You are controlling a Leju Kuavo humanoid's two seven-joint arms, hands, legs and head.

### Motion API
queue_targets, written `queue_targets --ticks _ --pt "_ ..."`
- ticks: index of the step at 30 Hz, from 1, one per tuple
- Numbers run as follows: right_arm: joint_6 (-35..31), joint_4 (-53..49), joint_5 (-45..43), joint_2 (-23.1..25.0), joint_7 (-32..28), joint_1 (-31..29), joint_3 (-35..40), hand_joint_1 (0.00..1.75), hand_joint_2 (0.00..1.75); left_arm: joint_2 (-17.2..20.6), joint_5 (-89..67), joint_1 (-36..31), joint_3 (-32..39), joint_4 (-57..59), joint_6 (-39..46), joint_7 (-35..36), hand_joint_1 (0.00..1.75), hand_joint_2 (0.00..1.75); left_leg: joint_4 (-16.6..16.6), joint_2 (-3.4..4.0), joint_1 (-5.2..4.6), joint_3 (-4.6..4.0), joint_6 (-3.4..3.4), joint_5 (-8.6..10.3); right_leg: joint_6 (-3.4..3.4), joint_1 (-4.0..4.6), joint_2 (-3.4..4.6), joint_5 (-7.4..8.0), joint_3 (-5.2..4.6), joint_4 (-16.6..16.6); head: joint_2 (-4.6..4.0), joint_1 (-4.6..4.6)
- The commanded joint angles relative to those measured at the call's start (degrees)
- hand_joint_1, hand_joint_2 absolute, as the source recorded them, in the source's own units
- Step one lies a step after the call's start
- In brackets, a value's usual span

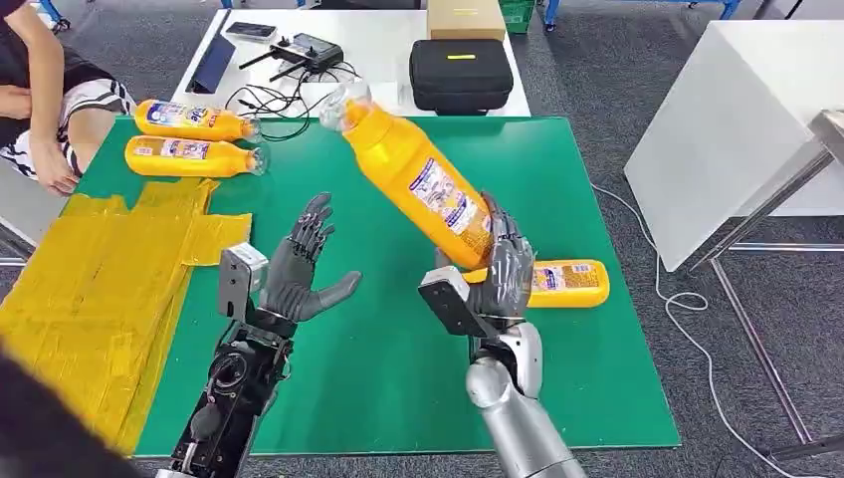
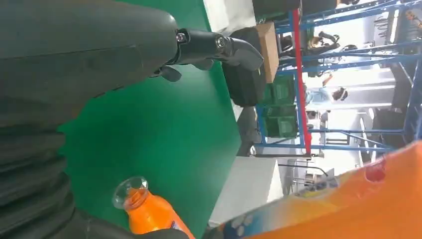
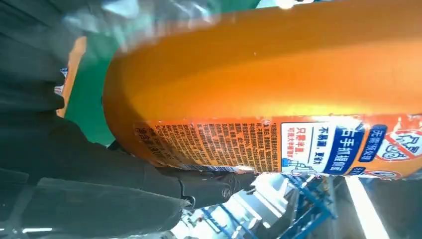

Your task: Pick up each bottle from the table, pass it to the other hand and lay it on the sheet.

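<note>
Above the table (image 1: pixel 557 179), right hand (image 1: pixel 505 271) grips bottle (image 1: pixel 418 179).

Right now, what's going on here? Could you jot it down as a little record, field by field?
Right hand: grips the lifted bottle near its base, tilted, cap pointing up and away
Left hand: open, palm facing right, holding nothing
Bottle on table: lies on its side behind the right hand
Other bottles: two lie side by side at the far left of the green mat
Yellow sheet: carries no bottle yet
Person: sits by the table's far left corner
</note>
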Motion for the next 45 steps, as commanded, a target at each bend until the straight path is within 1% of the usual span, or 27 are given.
queue_targets --ticks 1,3,5,6,7,8,10,11,12,13,14,15,18,20,23,25,28,31,32,33,34,36,37,38,39,44,45 --pt "1.05 6.24 1.7 -0.04 0.52 -2.9 4.39 1.75 1.75 1.03 0.82 -2.47 -1.05 3.6 -0.12 0.58 0.0 1.75 -0.09 0.05 0.01 0.31 -0.03 -0.08 -0.01 0.03 -0.06 -0.07 0.29 -0.07 0.0 0.0" --pt "0.96 7.86 3.16 0.41 0.69 -3.06 5.84 1.75 1.75 1.03 1.21 -2.49 -1.04 3.73 -0.17 0.69 0.0 1.75 -0.11 0.1 0.0 0.37 -0.03 -0.09 -0.01 0.02 -0.03 -0.08 0.32 -0.07 0.0 0.0" --pt "1.08 10.46 4.59 1.13 0.95 -3.3 7.8 1.75 1.75 1.12 1.59 -2.67 -1.23 4.08 -0.3 0.66 0.0 1.75 -0.07 0.1 0.01 0.16 -0.02 -0.04 -0.01 0.02 0.03 -0.01 0.13 -0.06 0.0 0.02" --pt "1.1 11.03 4.92 1.24 1.02 -3.4 8.21 1.75 1.75 1.11 1.69 -2.77 -1.26 4.19 -0.34 0.64 0.0 1.75 -0.12 0.15 0.0 0.33 -0.03 -0.08 -0.02 0.02 0.03 -0.05 0.27 -0.08 0.0 0.0" --pt "1.13 12.52 5.59 1.58 1.36 -3.62 9.09 1.75 1.75 1.01 1.94 -3.07 -1.37 4.69 -0.5 0.6 0.0 1.75 -0.08 0.11 0.01 0.2 -0.03 -0.05 -0.02 0.02 0.02 -0.03 0.16 -0.05 0.0 0.0" --pt "1.51 13.51 5.9 1.61 1.85 -3.91 9.59 1.75 1.75 0.91 2.25 -3.27 -1.4 4.96 -0.71 0.52 0.0 1.75 -0.12 0.11 0.0 0.35 -0.04 -0.08 -0.02 0.02 -0.03 -0.07 0.3 -0.07 0.0 0.0" --pt "1.44 14.7 6.19 1.58 2.34 -4.14 10.13 1.75 1.75 0.67 2.51 -3.49 -1.5 5.24 -0.71 0.47 0.0 1.75 -0.06 0.0 0.01 0.12 -0.02 -0.02 -0.01 0.02 -0.06 -0.02 0.11 -0.05 0.0 0.0" --pt "1.79 15.22 6.15 1.44 2.45 -4.26 10.23 1.75 1.75 0.59 2.75 -3.46 -1.42 5.19 -0.8 0.48 0.0 1.75 -0.09 0.01 0.03 0.29 -0.03 -0.06 -0.01 0.04 -0.09 -0.07 0.27 -0.08 0.0 0.0" --pt "1.82 15.64 6.21 1.38 2.61 -4.43 10.32 1.75 1.75 0.59 2.94 -3.38 -1.35 5.08 -0.85 0.51 0.0 1.75 -0.07 0.03 0.01 0.2 -0.01 -0.04 0.0 0.02 -0.05 -0.04 0.18 -0.06 0.0 -0.02" --pt "1.96 16.34 6.13 1.24 2.82 -4.77 10.39 1.75 1.75 0.64 3.33 -3.23 -1.26 4.92 -1.05 0.66 0.0 1.75 -0.11 0.04 0.0 0.34 -0.02 -0.07 0.01 0.01 -0.08 -0.07 0.3 -0.08 0.0 0.0" --pt "2.1 16.66 6.22 1.16 3.11 -4.94 10.46 1.75 1.75 0.64 3.52 -3.19 -1.21 4.9 -1.2 0.75 0.0 1.75 -0.08 0.04 -0.01 0.22 -0.01 -0.05 0.01 0.0 -0.05 -0.05 0.19 -0.05 0.0 0.0" --pt "2.07 16.85 6.19 1.09 3.13 -5.05 10.46 1.75 1.75 0.69 3.56 -3.13 -1.21 4.86 -1.21 0.76 0.0 1.75 -0.06 0.03 -0.01 0.1 0.0 -0.02 0.01 -0.01 -0.02 -0.02 0.08 -0.03 0.0 0.0" --pt "2.19 17.36 6.23 1.04 3.42 -5.38 10.55 1.75 1.75 0.74 3.81 -3.12 -1.16 4.86 -1.44 0.84 0.0 1.75 -0.1 0.04 -0.01 0.3 -0.02 -0.07 0.01 0.0 -0.08 -0.08 0.28 -0.06 0.0 0.02" --pt "2.21 18.38 6.54 1.05 4.02 -5.89 10.93 1.75 1.75 0.7 4.1 -3.3 -1.19 4.9 -1.66 0.99 0.0 1.75 -0.07 0.03 0.0 0.14 -0.02 -0.03 0.0 0.0 -0.04 -0.04 0.13 -0.05 0.0 0.02" --pt "2.21 18.38 6.54 1.05 4.02 -5.89 10.93 1.75 1.75 0.7 4.1 -3.3 -1.19 4.9 -1.66 0.99 0.0 1.75 -0.1 0.04 -0.01 0.27 -0.02 -0.07 -0.01 0.01 -0.07 -0.08 0.25 -0.06 0.0 0.0" --pt "2.21 18.38 6.54 1.05 4.02 -5.89 10.93 1.75 1.75 0.7 4.1 -3.3 -1.19 4.9 -1.66 0.99 0.0 1.75 -0.05 0.0 0.0 0.07 -0.02 -0.01 0.0 0.0 -0.06 -0.02 0.06 -0.04 0.0 0.0" --pt "2.21 18.38 6.54 1.05 4.02 -5.89 10.93 1.75 1.75 0.7 4.1 -3.3 -1.19 4.9 -1.66 0.99 0.0 1.75 -0.1 0.01 -0.01 0.26 -0.02 -0.06 0.0 0.01 -0.11 -0.08 0.24 -0.06 0.0 0.0" --pt "2.21 18.38 6.54 1.05 4.02 -5.89 10.93 1.75 1.75 0.7 4.1 -3.3 -1.19 4.9 -1.66 0.99 0.0 1.75 -0.06 0.0 0.0 0.08 -0.01 -0.01 0.0 0.01 -0.06 -0.03 0.06 -0.04 0.0 0.0" --pt "2.21 18.38 6.54 1.05 4.02 -5.89 10.93 1.75 1.75 0.7 4.1 -3.3 -1.19 4.9 -1.66 0.99 0.0 1.75 -0.09 0.0 -0.01 0.24 -0.02 -0.06 0.0 0.01 -0.11 -0.08 0.22 -0.06 0.0 0.0" --pt "2.21 18.38 6.54 1.05 4.02 -5.89 10.93 1.75 1.75 0.7 4.1 -3.3 -1.19 4.9 -1.66 0.99 0.0 1.75 -0.07 0.0 -0.01 0.15 -0.01 -0.03 0.0 0.01 -0.09 -0.05 0.12 -0.05 0.0 0.0" --pt "2.25 18.67 6.56 1.09 4.24 -6.06 10.98 1.75 1.75 0.68 4.3 -3.38 -1.19 4.84 -1.96 1.06 0.0 1.75 -0.1 0.01 -0.01 0.3 -0.02 -0.07 0.0 0.01 -0.11 -0.09 0.27 -0.06 0.0 0.0" --pt "1.91 19.38 7.02 1.14 4.67 -6.48 11.31 1.75 1.75 0.7 4.81 -3.53 -1.13 4.52 -2.59 1.21 0.0 1.75 -0.05 0.0 -0.01 0.08 -0.01 -0.02 0.0 0.0 -0.07 -0.04 0.06 -0.03 0.0 0.0" --pt "1.89 19.62 6.99 1.2 4.93 -6.67 11.26 1.75 1.75 0.71 5.02 -3.65 -1.13 4.4 -2.97 1.34 0.0 1.75 -0.07 0.0 0.0 0.17 -0.01 -0.05 0.0 0.01 -0.09 -0.06 0.16 -0.05 0.0 0.0" --pt "1.83 19.69 7.02 1.23 4.9 -6.79 11.29 1.75 1.75 0.74 5.03 -3.79 -1.12 4.34 -2.97 1.39 0.0 1.75 -0.05 0.0 0.0 0.09 -0.01 -0.03 0.0 0.01 -0.08 -0.04 0.07 -0.03 0.0 0.0" --pt "1.28 20.01 7.39 1.25 5.1 -7.02 11.49 1.75 1.75 0.78 5.18 -4.07 -1.19 4.55 -3.15 1.65 0.0 1.75 -0.07 -0.01 -0.01 0.24 -0.02 -0.07 0.0 0.01 -0.12 -0.09 0.22 -0.04 0.0 0.0" --pt "0.47 19.76 7.99 1.54 4.45 -6.98 12.18 1.75 1.75 0.69 6.57 -5.31 -1.09 6.43 -4.26 1.68 0.0 1.75 -0.05 -0.02 0.01 0.14 -0.02 -0.04 -0.01 0.02 -0.11 -0.06 0.13 -0.03 0.0 0.02" --pt "0.13 19.64 8.53 1.59 4.6 -6.78 12.58 1.75 1.75 0.59 7.34 -5.49 -0.92 6.94 -4.93 1.74 0.0 1.75 -0.08 -0.02 0.0 0.27 -0.03 -0.07 -0.01 0.01 -0.14 -0.1 0.25 -0.03 0.0 0.0"
